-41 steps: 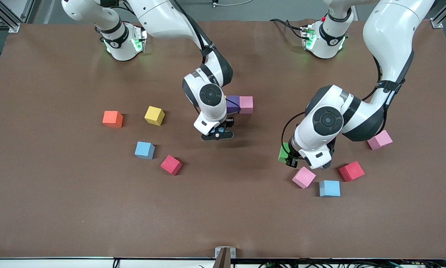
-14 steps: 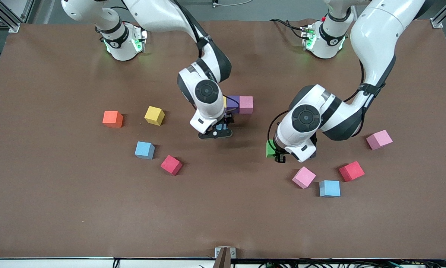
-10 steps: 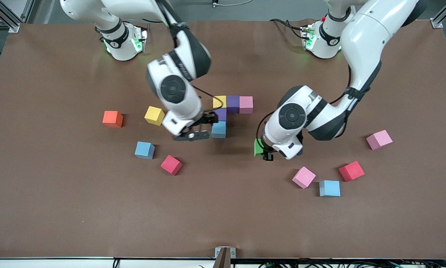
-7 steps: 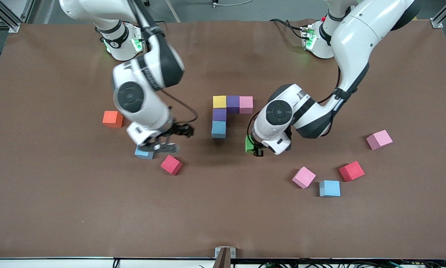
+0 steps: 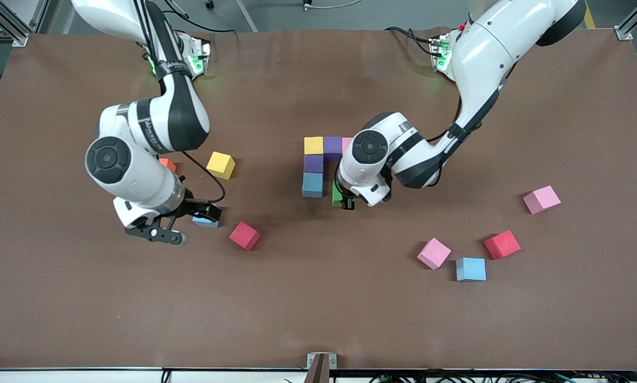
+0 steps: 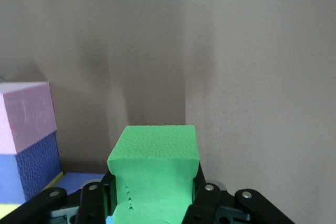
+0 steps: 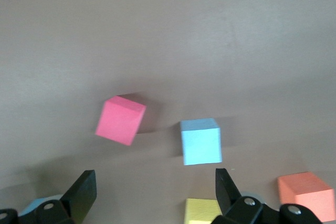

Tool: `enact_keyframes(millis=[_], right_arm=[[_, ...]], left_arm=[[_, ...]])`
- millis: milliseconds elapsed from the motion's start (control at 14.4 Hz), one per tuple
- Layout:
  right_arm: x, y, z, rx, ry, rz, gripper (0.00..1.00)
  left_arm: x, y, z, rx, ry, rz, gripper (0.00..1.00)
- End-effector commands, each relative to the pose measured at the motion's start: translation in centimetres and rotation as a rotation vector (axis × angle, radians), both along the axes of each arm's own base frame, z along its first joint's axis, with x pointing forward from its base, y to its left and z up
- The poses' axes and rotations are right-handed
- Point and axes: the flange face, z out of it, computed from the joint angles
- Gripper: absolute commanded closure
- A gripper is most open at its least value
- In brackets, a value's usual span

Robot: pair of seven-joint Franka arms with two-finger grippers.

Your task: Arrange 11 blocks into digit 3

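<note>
Here, in the middle of the front view, we see the digit 3 partly built. A yellow block (image 5: pixel 313 144), a purple block (image 5: pixel 332 148) and a pink block (image 5: pixel 346 142) sit side by side in a row. The pink one is largely hidden by the left arm's wrist. Directly below the yellow block in the frame come a second purple block (image 5: pixel 313 163) and then a light blue block (image 5: pixel 312 184), each touching the next.

The left gripper (image 5: pixel 344 201) is clamped on the green block (image 5: pixel 337 192), just beside that light blue block. The front view shows only a sliver of green under the wrist. The left wrist view fills with it, pinched between the two fingers, and it is held above the table (image 5: pixel 318 308).

The right gripper (image 5: pixel 182 221) is toward the right arm's end of the table, its fingers spread wide and holding nothing. In the front view a second light blue block (image 5: pixel 207 221) peeks out beside one finger, and the right wrist view shows it whole, between the finger tips. That view also shows a red block (image 5: pixel 245 235) near it, a loose yellow block (image 5: pixel 221 165) and most of the orange cube (image 5: pixel 166 164). The front view hides most of the orange cube behind the arm.

Only the front view shows the loose blocks in its lower part, toward the left arm's end. They are a pale pink block (image 5: pixel 542 199), a second red block (image 5: pixel 502 244), a bright pink block (image 5: pixel 433 253) and a third light blue block (image 5: pixel 471 269).
</note>
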Motion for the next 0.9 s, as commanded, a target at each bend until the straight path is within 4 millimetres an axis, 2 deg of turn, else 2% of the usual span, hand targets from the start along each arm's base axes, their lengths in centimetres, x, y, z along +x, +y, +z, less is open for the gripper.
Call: enact_keyframes(millis=[0, 139, 277, 347, 624, 832], right_arm=[[-0.3, -2.5, 0.4, -0.008, 0.049, 0.023, 0.00], [-0.3, -2.1, 0.1, -0.021, 0.046, -0.069, 0.00], [0.0, -0.3, -0.8, -0.026, 0.008, -0.150, 0.00], [0.1, 1.5, -2.4, -0.032, -0.010, -0.167, 0.00], [-0.1, 6.2, -9.8, -0.084, -0.032, -0.162, 0.00], [-0.4, 8.7, -13.2, -0.064, -0.062, -0.219, 0.00]], left_arm=[[-1.2, -0.9, -0.9, 0.017, -0.021, 0.001, 0.85], [-1.6, -1.3, -2.3, 0.043, -0.034, 0.024, 0.85], [-1.8, -1.7, -3.1, 0.042, -0.044, 0.063, 0.85], [-2.0, -1.9, -3.3, 0.044, -0.042, 0.063, 0.85], [-2.4, -2.3, -3.3, 0.039, -0.044, 0.059, 0.85], [-2.8, -2.5, -4.2, 0.041, -0.031, 0.054, 0.85]])
